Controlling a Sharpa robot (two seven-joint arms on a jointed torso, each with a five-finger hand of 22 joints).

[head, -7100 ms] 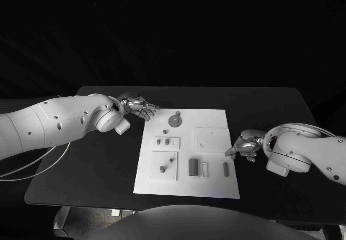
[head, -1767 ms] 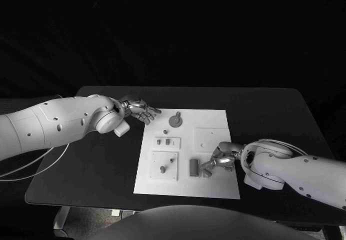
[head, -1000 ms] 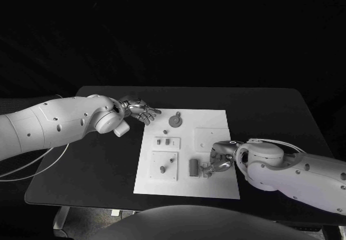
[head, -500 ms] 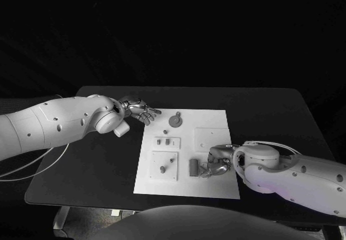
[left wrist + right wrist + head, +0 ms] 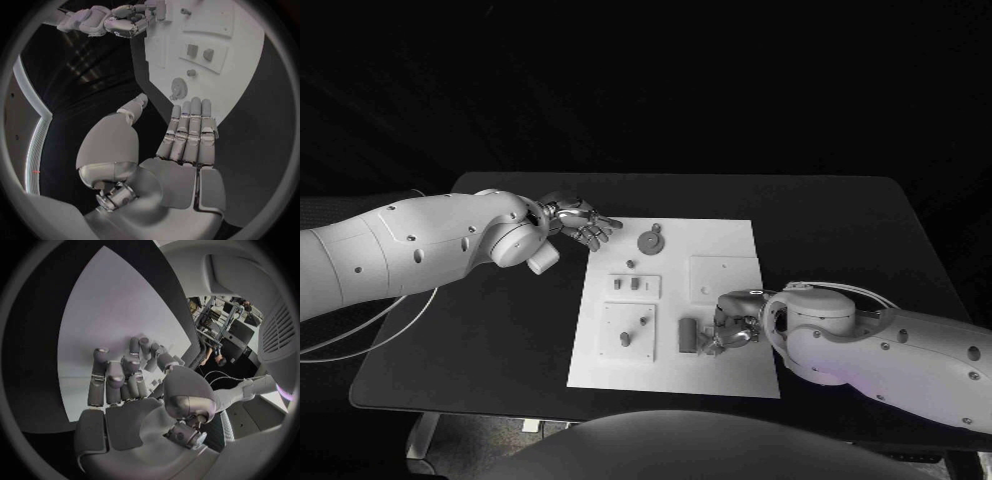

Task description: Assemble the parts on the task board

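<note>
1. The left hand hovers above the black table, just off the far left corner of the task board; in its wrist view the left hand lies flat with fingers straight and side by side, holding nothing.
2. Near that corner of the board lies a round grey part with a small knob — it also shows just beyond the left fingertips as a disc.
3. Below it on the board sits a small peg, then a raised white block carrying two short parts.
4. Nearer the robot, a second raised block holds a slanted pin and a small stud.
5. Beside that block, toward the right, a dark upright rectangular part stands on the board.
6. A plain square white plate lies on the right half of the board, farther from the robot.
7. The right hand hovers above the board just right of the dark rectangular part — its fingers are curled downward toward the board surface.
8. In its own wrist view the right hand shows bent fingers pointing toward the white board; whether they pinch a part cannot be told.
</note>
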